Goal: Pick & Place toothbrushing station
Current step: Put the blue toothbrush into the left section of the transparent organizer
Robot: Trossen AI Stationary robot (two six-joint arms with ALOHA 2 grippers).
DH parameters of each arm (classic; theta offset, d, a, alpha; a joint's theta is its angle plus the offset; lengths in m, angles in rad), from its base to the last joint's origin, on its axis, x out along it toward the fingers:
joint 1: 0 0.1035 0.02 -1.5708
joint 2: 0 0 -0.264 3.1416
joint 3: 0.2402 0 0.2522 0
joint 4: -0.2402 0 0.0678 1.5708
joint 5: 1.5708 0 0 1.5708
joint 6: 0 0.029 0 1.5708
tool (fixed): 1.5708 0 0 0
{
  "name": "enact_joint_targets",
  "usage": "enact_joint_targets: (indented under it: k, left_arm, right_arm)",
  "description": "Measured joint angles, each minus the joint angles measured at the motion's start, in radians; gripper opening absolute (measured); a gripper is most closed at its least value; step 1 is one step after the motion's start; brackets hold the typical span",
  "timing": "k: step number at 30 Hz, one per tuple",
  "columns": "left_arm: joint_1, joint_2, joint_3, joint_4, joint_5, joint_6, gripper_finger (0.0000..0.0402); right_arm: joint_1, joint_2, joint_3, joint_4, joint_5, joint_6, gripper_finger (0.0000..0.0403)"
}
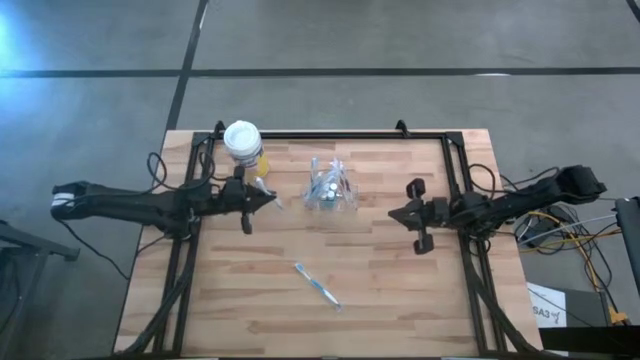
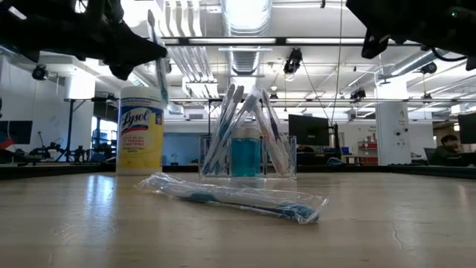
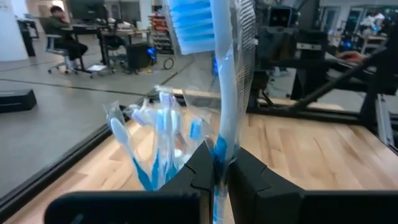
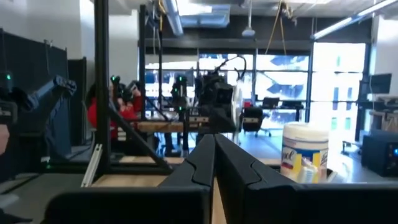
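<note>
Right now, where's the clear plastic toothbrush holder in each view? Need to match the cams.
High view: clear plastic toothbrush holder at table centre, between the two tools.
Low view: mid-picture, behind the wrapped blue toothbrush.
Left wrist view: beyond the left tool, which is shut on a wrapped toothbrush; holder at.
Right wrist view: not in it.
Shared landmark: white-lidded yellow wipes canister, beside the holder.

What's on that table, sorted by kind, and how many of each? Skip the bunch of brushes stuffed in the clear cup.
Clear holder of toothbrushes: 1
Yellow wipes canister: 1
Wrapped toothbrush lying loose on the table: 1
Wrapped toothbrush held in the left gripper: 1
Total: 4
</note>
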Motion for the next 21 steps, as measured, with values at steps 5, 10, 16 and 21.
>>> enact_joint_targets:
  k: [5,10,16,21]
  left_arm:
    - [0.021,0.138,0.007,0.155,-0.067,0.0,0.0025]
    - [0.033,0.289,0.053,0.234,-0.217,0.005,0.0025]
    - [0.037,0.454,0.149,0.256,-0.263,0.036,0.0025]
    - [0.041,0.575,0.217,0.28,-0.276,0.069,0.0025]
  right_arm:
    - [0.0,0.002,-0.066,0.117,0.0,-0.015,0.0008]
    - [0.0,0.001,-0.103,0.195,0.0,-0.013,0.0008]
    - [0.0,0.004,-0.103,0.188,0.0,-0.011,0.0008]
    - [0.0,0.008,-0.103,0.186,0.0,-0.011,0.0008]
